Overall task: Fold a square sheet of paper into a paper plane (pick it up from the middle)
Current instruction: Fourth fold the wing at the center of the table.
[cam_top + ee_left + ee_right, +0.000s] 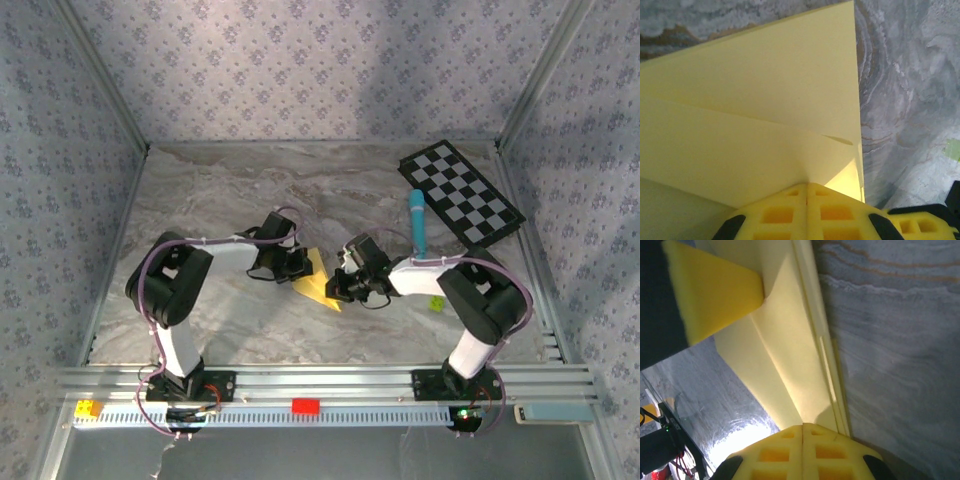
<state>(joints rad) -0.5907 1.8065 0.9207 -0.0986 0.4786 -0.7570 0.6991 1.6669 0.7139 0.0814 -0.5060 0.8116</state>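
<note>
From the top view, the folded yellow paper [318,280] sits dead center in the frame, a bit below the middle, pinched between the two arms: the left claw [300,265] has its upper left edge and the right claw [338,285] has the lower right side. The wedge is tilted, with its tip pointing down and right, over the marble table [230,200]. Off to the upper right there's a checkered board [460,190], a light-blue marker [417,222] just beside it, and a tiny yellow-green cube [437,302] near the right arm. In the left wrist view, the left claw [807,189] is at bottom center, jaws squeezed flat together with the yellow paper [765,100] clamped in them, and the sheet fans out over the left and middle of the frame with a crease running across it. In the right wrist view it's the same deal: the right claw [803,429] at bottom center is closed tight on the yellow paper [790,365], which runs up the middle as a layered fold, and the other arm's yellow pad [715,290] touches the sheet at upper left.
</note>
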